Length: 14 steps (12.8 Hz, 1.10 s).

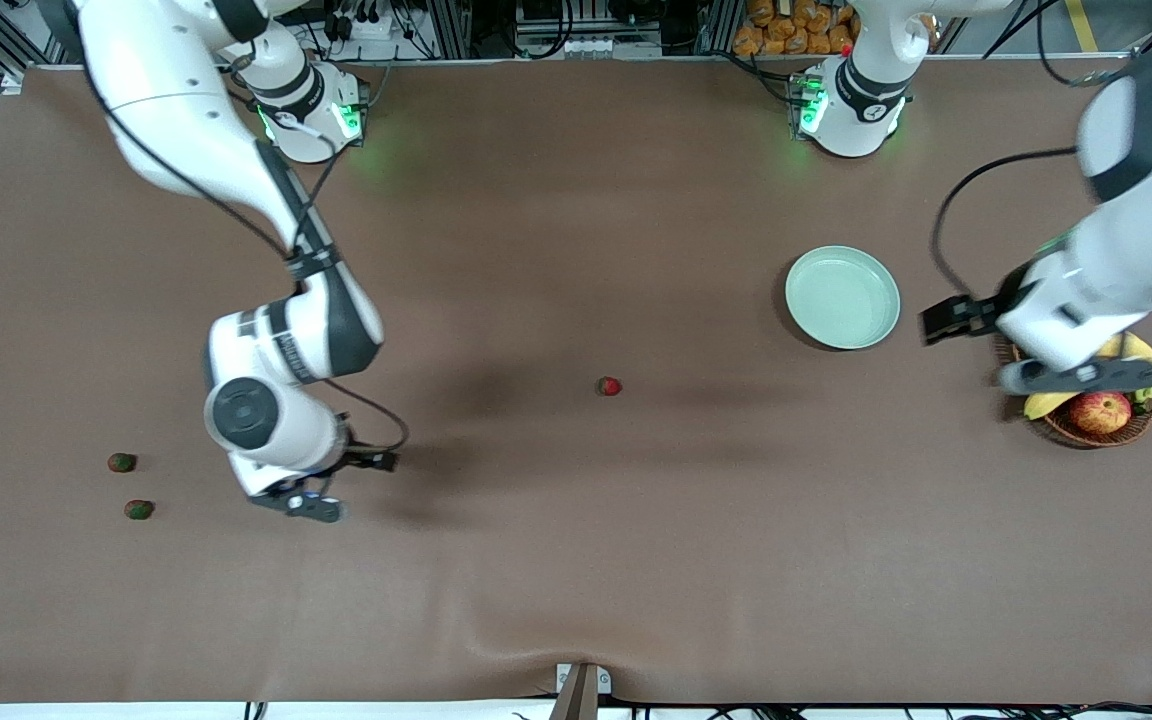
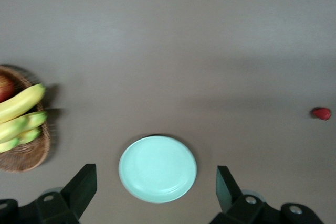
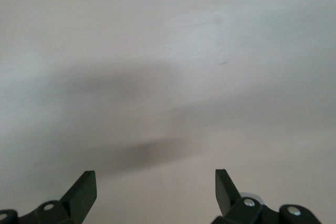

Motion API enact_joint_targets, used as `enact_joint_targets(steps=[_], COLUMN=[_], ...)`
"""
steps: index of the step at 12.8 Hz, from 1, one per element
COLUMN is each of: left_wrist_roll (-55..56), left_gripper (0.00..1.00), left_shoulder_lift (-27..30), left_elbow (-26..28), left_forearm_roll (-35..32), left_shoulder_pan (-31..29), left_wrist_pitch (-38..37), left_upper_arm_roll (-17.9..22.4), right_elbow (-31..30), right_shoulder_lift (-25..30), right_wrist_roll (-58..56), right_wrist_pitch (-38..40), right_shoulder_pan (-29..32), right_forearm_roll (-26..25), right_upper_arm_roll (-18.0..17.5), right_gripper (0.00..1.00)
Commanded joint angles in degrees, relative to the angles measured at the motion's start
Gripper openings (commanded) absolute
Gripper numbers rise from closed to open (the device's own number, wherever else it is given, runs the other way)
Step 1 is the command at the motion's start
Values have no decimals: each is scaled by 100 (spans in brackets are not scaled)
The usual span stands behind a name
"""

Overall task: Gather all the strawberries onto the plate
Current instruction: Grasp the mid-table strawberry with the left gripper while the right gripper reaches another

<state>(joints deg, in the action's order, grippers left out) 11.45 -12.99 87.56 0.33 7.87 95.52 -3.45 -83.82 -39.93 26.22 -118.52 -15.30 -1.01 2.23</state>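
Hovering L gripper (image 2: 156, 184) near plate, fingers wide | R gripper (image 3: 156, 192) fingers wide, over bare table (image 1: 576, 560) | plate (image 1: 843, 297) unblocked

Both arms are glossy white with dark grey to black joint bands, and their round bases glow green. A thin black cable loops along each arm. The right arm's wrist ends in a round grey cap with a concentric ring. Each pincer, left pincer (image 2: 156, 184) and right pincer (image 3: 156, 184), has matte black wedge-shaped fingers with silver screws at the knuckles.
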Motion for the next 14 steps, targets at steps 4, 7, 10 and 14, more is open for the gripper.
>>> enact_joint_targets(steps=[4,7,10,14], left_wrist_roll=[1076,1262,1429,1649], left_gripper=[100,100,100,100], left_shoulder_lift=[-764,-1283,-1696,-2198], left_elbow=[-90,-99,-107,-160], left_forearm_roll=[81,72,81,292], left_shoulder_pan=[908,1295,1603,1998], left_wrist_pitch=[651,1440,2232,2962], left_upper_arm_roll=[28,28,28,28], right_elbow=[-188,-170,-170,-197], right_shoulder_lift=[187,152,55,-208], right_wrist_roll=[-2573,-3743,-4720,-5389], right_wrist_pitch=[-4,-118,-390,-891], right_shoulder_pan=[1475,2064,2574,3067], right_forearm_roll=[-127,-153,-162,-154], right_upper_arm_roll=[-82,-74,-74,-74], right_gripper=[100,100,100,100])
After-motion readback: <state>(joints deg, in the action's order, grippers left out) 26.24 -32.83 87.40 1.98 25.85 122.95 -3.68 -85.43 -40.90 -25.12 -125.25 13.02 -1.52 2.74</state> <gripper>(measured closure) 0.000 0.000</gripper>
